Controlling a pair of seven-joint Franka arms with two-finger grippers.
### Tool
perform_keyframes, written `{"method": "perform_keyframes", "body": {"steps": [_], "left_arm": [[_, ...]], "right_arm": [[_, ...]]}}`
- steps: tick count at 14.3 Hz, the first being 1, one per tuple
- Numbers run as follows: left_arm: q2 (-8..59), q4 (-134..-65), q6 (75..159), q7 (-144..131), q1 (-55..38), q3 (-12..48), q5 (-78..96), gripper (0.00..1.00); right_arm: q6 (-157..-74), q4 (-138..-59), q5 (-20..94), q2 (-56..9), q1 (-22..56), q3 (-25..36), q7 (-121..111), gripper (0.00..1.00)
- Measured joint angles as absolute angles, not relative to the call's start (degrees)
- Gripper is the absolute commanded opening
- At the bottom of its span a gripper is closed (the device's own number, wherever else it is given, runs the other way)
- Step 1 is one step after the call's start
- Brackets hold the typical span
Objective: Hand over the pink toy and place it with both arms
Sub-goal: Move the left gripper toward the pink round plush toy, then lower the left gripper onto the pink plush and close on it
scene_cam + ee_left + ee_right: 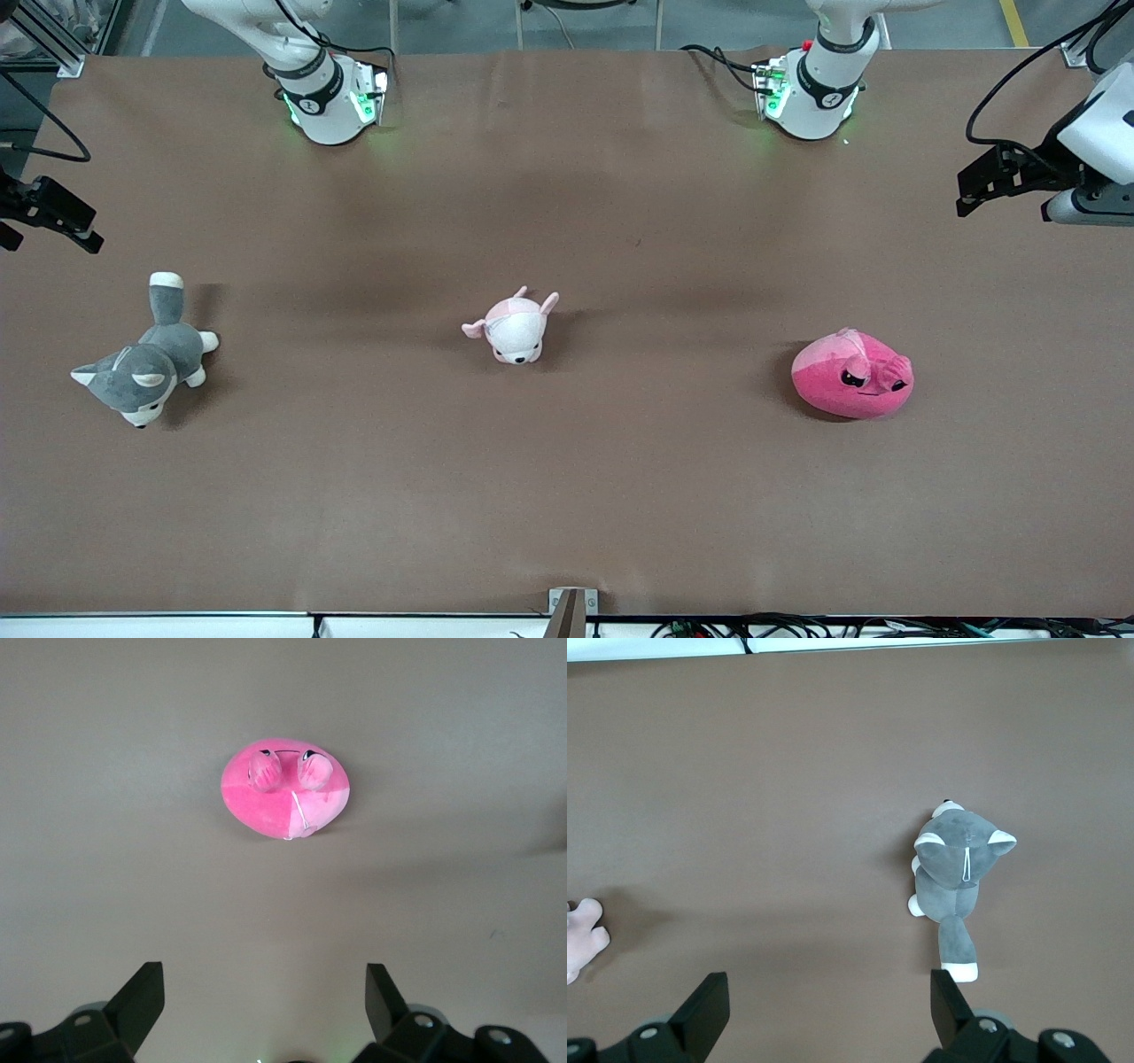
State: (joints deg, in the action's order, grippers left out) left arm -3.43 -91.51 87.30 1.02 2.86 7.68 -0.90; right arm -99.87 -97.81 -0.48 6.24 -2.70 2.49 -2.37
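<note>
The pink toy is a large hot-pink plush with black angry eyes. It lies on the brown table toward the left arm's end. It also shows in the left wrist view, ahead of the fingers and apart from them. My left gripper hangs open and empty in the air at the left arm's end of the table; its own view shows only bare table between the fingers. My right gripper hangs open and empty over the right arm's end; its own view also shows bare table between the fingers.
A pale pink-and-white puppy plush lies at the table's middle; its edge shows in the right wrist view. A grey-and-white husky plush lies toward the right arm's end and shows in the right wrist view. The brown table runs to a front edge.
</note>
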Motion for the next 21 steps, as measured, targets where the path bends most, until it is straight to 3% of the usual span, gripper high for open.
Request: {"method": "perform_keyframes", "body": {"steps": [6, 13, 21], "left_arm": [[-2.0, -89.1, 87.3, 1.0, 3.1, 7.6, -0.9, 1.0], [10.6, -85.1, 92.8, 0.9, 6.7, 7.6, -0.7, 0.99], [20.9, -89.0, 105.8, -7.0, 5.7, 8.7, 0.6, 0.8]], "right_arm": [[-99.9, -97.8, -0.5, 6.2, -2.7, 2.5, -2.4, 1.0], [-99.7, -97.8, -0.5, 6.2, -2.7, 2.6, -2.3, 1.0], [-99.7, -96.9, -0.5, 6.0, -2.8, 2.5, -2.3, 1.0]]}}
